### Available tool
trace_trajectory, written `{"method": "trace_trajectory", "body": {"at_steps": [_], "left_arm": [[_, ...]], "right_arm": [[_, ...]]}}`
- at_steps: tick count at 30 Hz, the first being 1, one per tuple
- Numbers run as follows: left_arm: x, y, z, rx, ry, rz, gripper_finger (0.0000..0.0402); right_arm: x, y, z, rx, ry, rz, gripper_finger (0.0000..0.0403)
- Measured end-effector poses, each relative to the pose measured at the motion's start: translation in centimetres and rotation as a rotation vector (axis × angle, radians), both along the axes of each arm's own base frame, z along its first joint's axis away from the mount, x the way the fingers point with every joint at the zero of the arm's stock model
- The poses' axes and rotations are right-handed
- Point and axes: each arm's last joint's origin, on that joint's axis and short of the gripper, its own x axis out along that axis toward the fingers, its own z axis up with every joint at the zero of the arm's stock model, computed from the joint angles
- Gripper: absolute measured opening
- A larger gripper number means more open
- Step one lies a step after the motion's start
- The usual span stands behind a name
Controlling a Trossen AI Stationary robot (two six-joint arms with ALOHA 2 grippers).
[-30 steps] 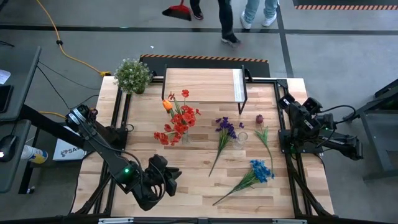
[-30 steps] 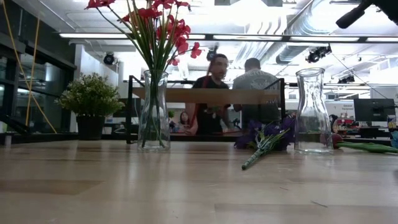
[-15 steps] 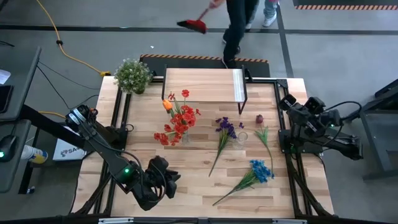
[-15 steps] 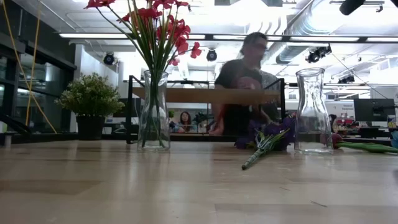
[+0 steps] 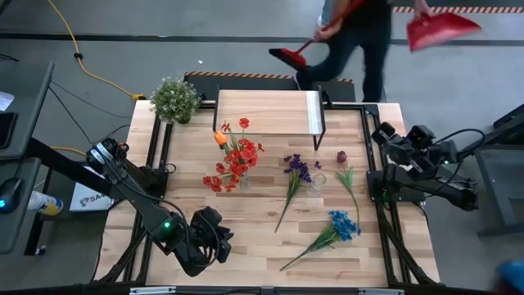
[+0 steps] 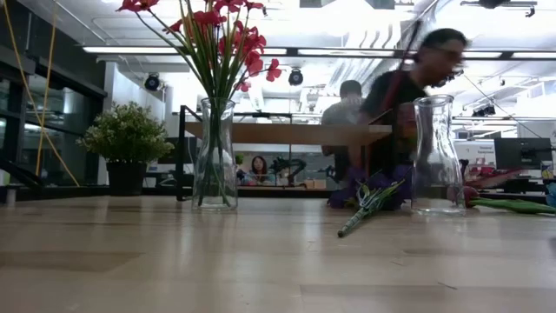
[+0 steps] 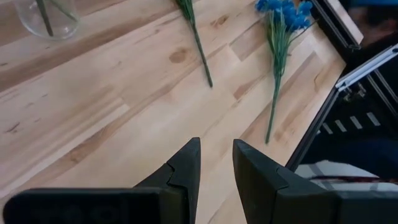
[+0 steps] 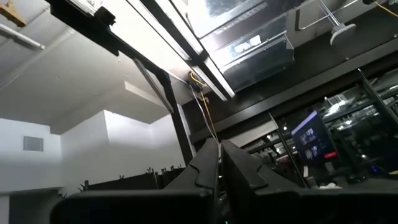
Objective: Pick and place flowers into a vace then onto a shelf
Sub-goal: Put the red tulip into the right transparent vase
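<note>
Flowers [image 5: 235, 158] — red clusters with an orange tulip — stand in a glass vase [image 6: 215, 156] at frame centre, below the shelf [image 5: 266, 112]; purple, blue and rosebud stems lie loose to the right. Left gripper [image 5: 219, 239], lower left, hovers slightly parted and empty; right gripper [image 5: 381, 131], at the right edge, is closed on nothing.

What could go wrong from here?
1. The empty vase stands right beside the purple bunch; reaching for that stem could knock it over.
2. The filled vase looks top-heavy with red flowers and may tip when lifted to the shelf.
3. A person sweeps close behind the table.
</note>
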Motion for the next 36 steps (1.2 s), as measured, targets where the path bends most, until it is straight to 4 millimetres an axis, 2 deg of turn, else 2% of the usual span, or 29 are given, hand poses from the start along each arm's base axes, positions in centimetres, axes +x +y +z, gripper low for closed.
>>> {"method": "trace_trajectory", "body": {"at_steps": [9,17,26,36], "left_arm": [[-0.1,0.1,-0.1,0.017,0.015,-0.008,0.0129],[-0.2,0.2,-0.2,0.036,0.034,-0.009,0.0129],[-0.4,0.3,-0.3,0.058,0.067,-0.048,0.0129],[-0.6,0.5,-0.5,0.076,0.121,-0.073,0.0129]], "right_arm": [[0.5,0.1,1.5,-0.022,0.050,0.080,0.0012],[1.9,0.0,4.5,-0.089,0.131,0.172,0.0012],[3.5,-0.3,7.1,-0.091,0.392,0.237,0.0012],[4.8,-0.7,7.9,-0.060,0.660,0.209,0.0012]]}}
